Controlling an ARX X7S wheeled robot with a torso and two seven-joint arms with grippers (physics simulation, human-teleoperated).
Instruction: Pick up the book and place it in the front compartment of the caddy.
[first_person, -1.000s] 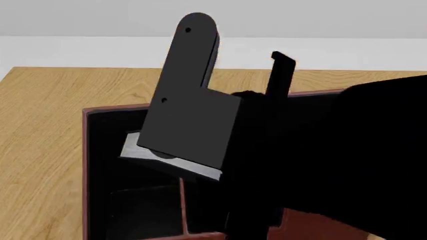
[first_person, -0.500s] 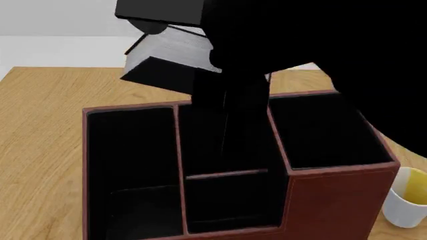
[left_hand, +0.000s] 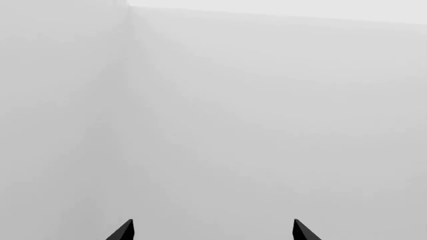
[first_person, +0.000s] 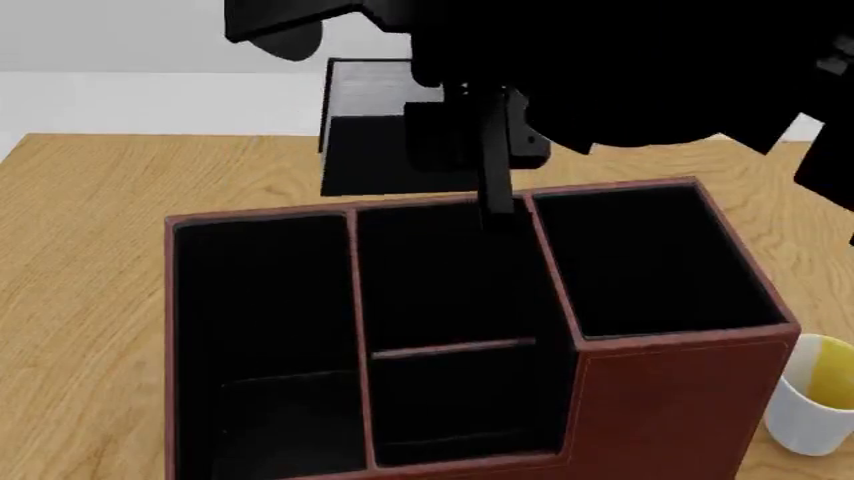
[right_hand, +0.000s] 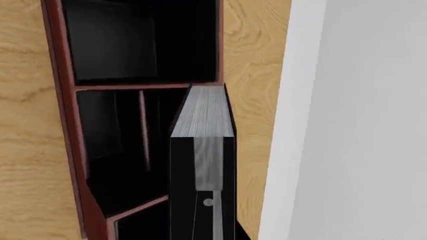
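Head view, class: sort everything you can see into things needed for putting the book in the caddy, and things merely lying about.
Needed: book, held by the right hand; caddy; its middle rear compartment.

Lying about: white-and-yellow mug; wooden table.

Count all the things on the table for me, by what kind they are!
Book: 1, up in the right gripper, above the table
Caddy: 1
Mug: 1
Total: 3

I stood before a light wooden table; beyond it a pale floor met a plain grey wall
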